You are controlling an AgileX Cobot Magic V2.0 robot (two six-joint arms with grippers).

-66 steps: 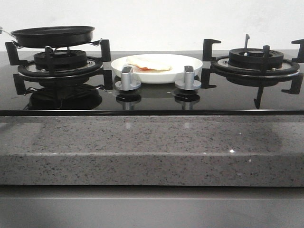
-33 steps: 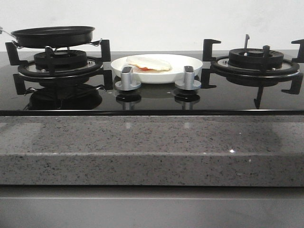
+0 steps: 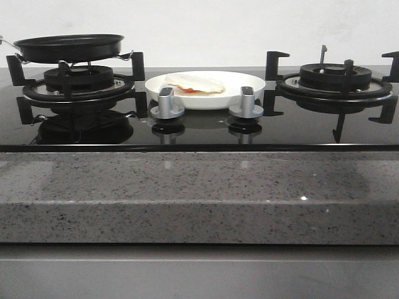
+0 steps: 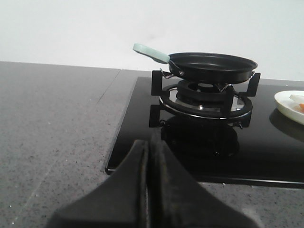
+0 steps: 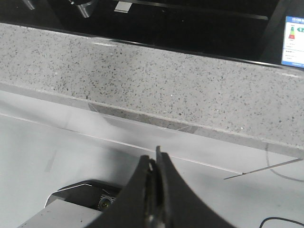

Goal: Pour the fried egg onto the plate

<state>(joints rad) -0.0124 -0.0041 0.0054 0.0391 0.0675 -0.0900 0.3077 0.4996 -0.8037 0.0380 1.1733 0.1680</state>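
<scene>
A plain white wall backs a black glass hob (image 3: 199, 128) set in speckled grey stone counter (image 3: 199, 193). The fried egg (image 3: 194, 83) already lies on the plate (image 3: 240, 94), between the two burners, behind the knobs (image 3: 167, 104). The empty frying pan (image 4: 213, 66) sits on the left burner, nearest the left gripper (image 4: 148, 156), pinched closed on nothing. The right gripper (image 5: 156, 175), likewise closed and empty, hangs above and in front of the counter edge. The job looks finished.

**Surface Materials and Finishes**

The hob top (image 3: 199, 134) is glossy black glass, mirror-reflective. The countertop (image 3: 199, 193) is speckled grey stone, polished. The plate (image 3: 240, 84) is glossy white. The knobs (image 3: 167, 103) look like brushed metal. The frying pan (image 4: 211, 66) is matt black, smooth.
</scene>
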